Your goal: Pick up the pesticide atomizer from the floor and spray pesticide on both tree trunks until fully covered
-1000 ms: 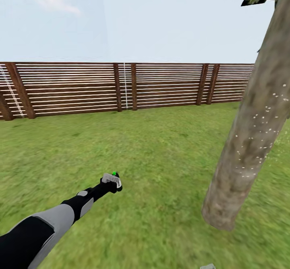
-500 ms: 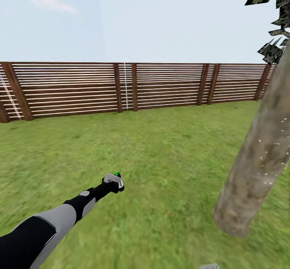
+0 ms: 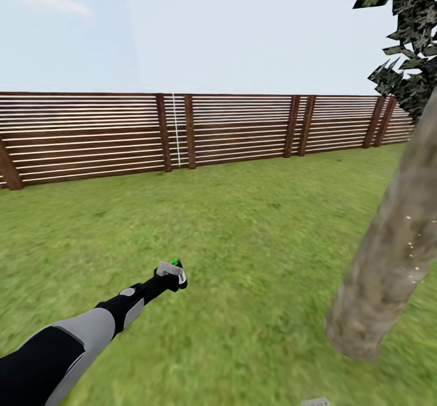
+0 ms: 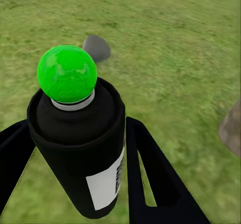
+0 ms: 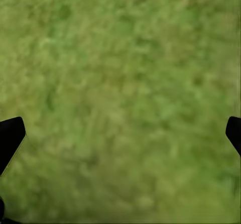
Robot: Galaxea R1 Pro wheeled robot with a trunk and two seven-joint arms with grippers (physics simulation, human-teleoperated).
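Pincer on the left arm [image 3: 172, 274] is pinching the sprayer [image 4: 80, 143], held out low over the lawn [image 3: 243, 224] at the end of the outstretched arm. Seen from the left wrist, the sprayer is a dark bottle with a white label on its side and a round bright green knob [image 4: 67, 74] on top, and the two black fingers [image 4: 150, 174] sit against either side of its body. What is inside the bottle cannot be seen. A grey nozzle sticks out beyond the knob.

To the right of the arm in the head view, well apart from the sprayer, rises a tree trunk [image 3: 388, 266], mottled grey-brown, with a few pale specks on its bark. Dark green leaves [image 3: 406, 60] hang above it. A brown slatted fence [image 3: 212, 130] closes off the far side of the lawn.

The right pincer [image 5: 120, 133] is spread wide, its black fingertips [image 5: 10, 136] at the edges of the right wrist view, with grass between them.
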